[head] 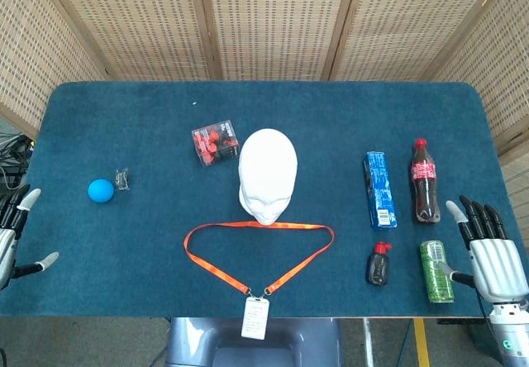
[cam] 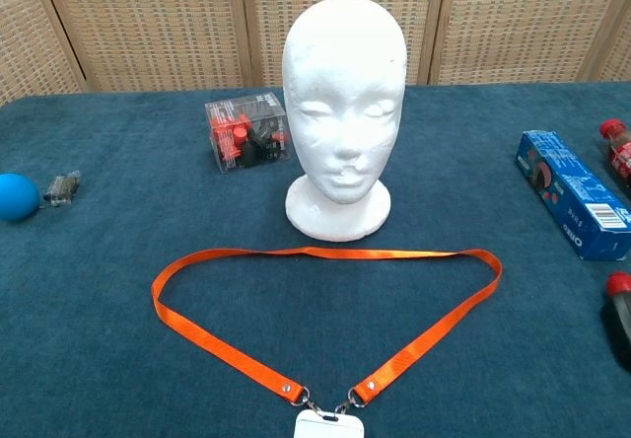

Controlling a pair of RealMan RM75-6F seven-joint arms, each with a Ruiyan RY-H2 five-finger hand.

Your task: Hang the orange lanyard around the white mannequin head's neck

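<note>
The white mannequin head (head: 267,173) (cam: 343,103) stands upright at the table's middle, facing the front edge. Spread flat in a loop in front of it is the orange lanyard (head: 258,251) (cam: 315,253), its far strap passing close by the head's base. Its white badge (head: 255,317) (cam: 328,425) hangs over the front edge. My left hand (head: 11,233) is at the table's left edge with its fingers apart, holding nothing. My right hand (head: 489,251) is at the right edge, fingers spread and empty. Both hands are far from the lanyard. The chest view shows neither hand.
A clear box of red items (head: 216,142) (cam: 246,132) sits behind the head on the left. A blue ball (head: 100,189) and a small dark clip (head: 123,179) lie far left. At the right are a blue carton (head: 379,189), a cola bottle (head: 424,180), a green can (head: 436,271) and a small dark bottle (head: 378,264).
</note>
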